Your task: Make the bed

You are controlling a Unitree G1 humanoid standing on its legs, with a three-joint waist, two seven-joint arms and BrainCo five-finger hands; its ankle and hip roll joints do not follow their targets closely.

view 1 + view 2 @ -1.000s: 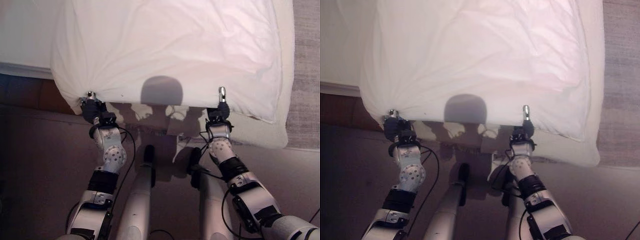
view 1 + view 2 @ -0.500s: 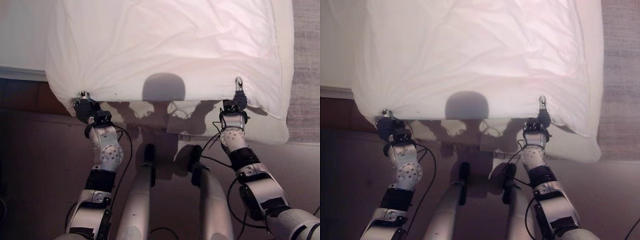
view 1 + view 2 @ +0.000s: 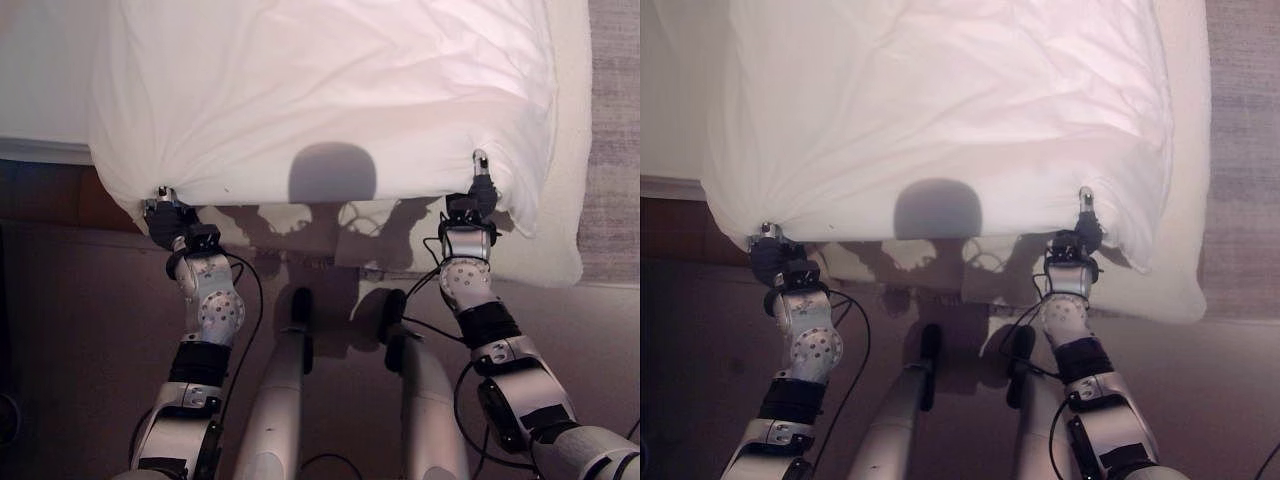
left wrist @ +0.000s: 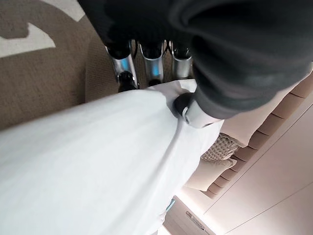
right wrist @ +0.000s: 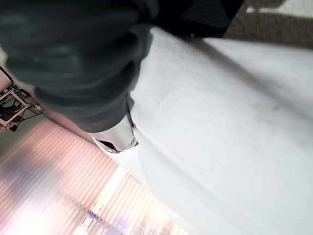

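Left hand (image 3: 165, 213) and right hand (image 3: 478, 196) pinching the white duvet's (image 3: 330, 90) near edge, fingers (image 4: 149, 68) curled round cloth.

Head views strongly lit from behind camera: white duvet (image 3: 330, 90) washed near overexposure, pinkish cast across its middle, folds barely traced. Round hard-edged shadow thrown on duvet's near edge, broken shadows cast on bed base below. Carpet (image 3: 60, 330) left dim, darkest toward lower left corner. Left wrist view: dark cover of left hand (image 4: 146, 63) blurred from closeness, duvet evenly lit. Right wrist view: right hand (image 5: 117, 132) soft, bright striped background fully out of focus.
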